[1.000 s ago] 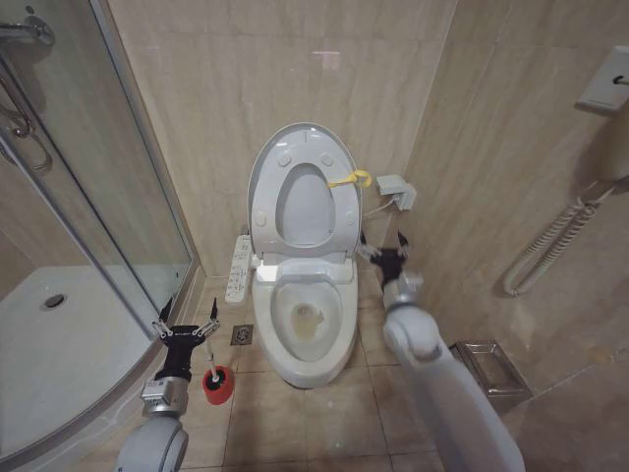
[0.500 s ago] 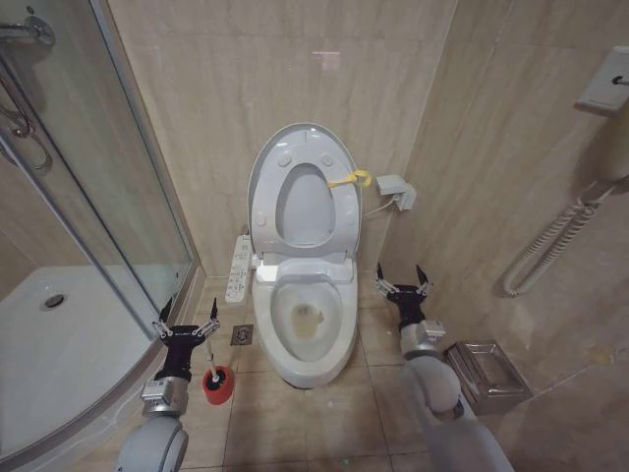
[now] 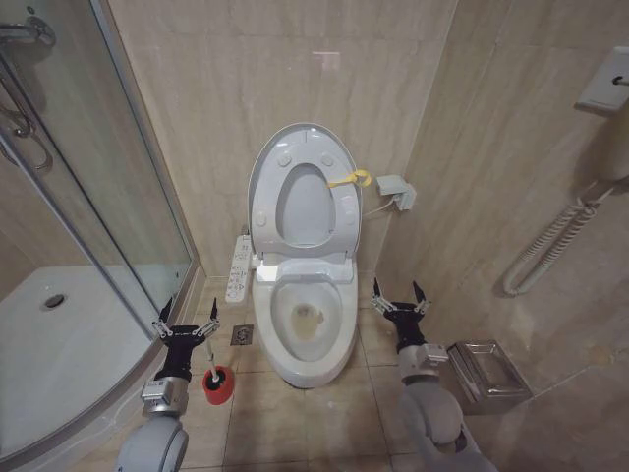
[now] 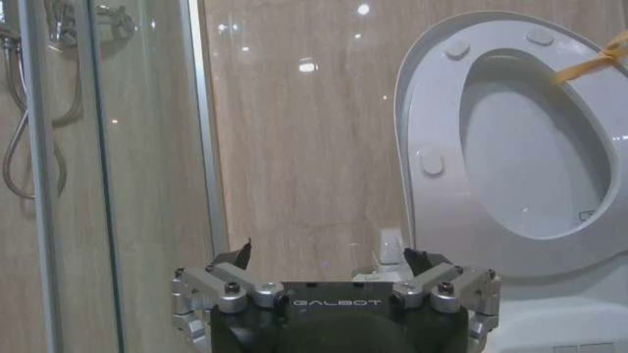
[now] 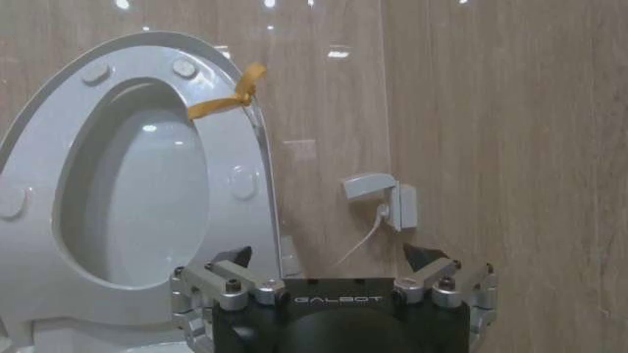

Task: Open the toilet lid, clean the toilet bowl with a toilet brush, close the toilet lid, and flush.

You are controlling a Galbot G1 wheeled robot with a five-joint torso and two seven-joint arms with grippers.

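Against the beige tiled back wall stands one toilet, with one toilet lid [image 3: 265,162] raised upright together with the ring seat [image 3: 339,211] in front of it, a single yellow loop [image 3: 351,179] tied at the seat's right edge, and one toilet bowl [image 3: 307,324] open below, its long white control panel [image 3: 239,268] along the left side. One toilet brush [image 3: 211,352] stands in its one red holder cup [image 3: 218,385] on the floor tiles just left of the bowl, near the glass shower door [image 3: 108,197]. Two grippers are out, one on each side of the bowl. The left gripper [image 3: 184,326] hovers above the brush, its fingers [image 3: 163,313] spread wide, the white handle top just beside the right-hand finger; contact cannot be told. The right gripper [image 3: 397,298] hangs low beside the bowl's right flank, fingers [image 3: 420,294] spread wide, holding nothing and touching nothing. One metal box is mounted on the right wall, behind that arm
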